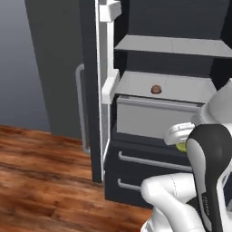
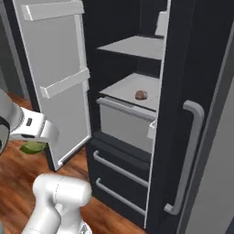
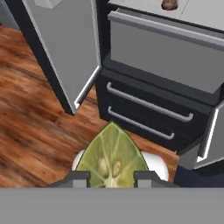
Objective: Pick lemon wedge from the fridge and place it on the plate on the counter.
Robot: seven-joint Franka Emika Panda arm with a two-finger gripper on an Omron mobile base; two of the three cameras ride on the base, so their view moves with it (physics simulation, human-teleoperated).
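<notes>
Item one, the lemon wedge [image 3: 112,153]: I found it pinched in the tool [image 3: 112,178], its cut yellow-green face turned to the hand camera, seeds visible, its pointed end aimed away from the hand toward the fridge's lower drawers, with a dark finger [image 3: 78,178] pressed against each side. From the right base camera I noted the same wedge [image 2: 32,147] as a green sliver under the white hand, above the wooden floor [image 2: 13,192] and outside the fridge [image 2: 132,114], just in front of the open left door [image 2: 57,77]. From the left base camera only a small green edge of it [image 1: 182,147] showed behind the arm's dark wrist. Item two, the fridge: both doors stood open, with white bins on the inner face of the left door, grey-white shelves inside, and a white pull-out drawer [image 1: 154,118] below the lower shelf. Item three, a brown lumpy thing [image 1: 156,89] sat alone on the shelf directly above that drawer, well apart from the wedge. Item four, two dark lower drawers with metal bar handles [image 3: 148,103] ran beneath the white drawer. Item five, a curved metal handle [image 2: 192,155] ran along the outside of the right door.
</notes>
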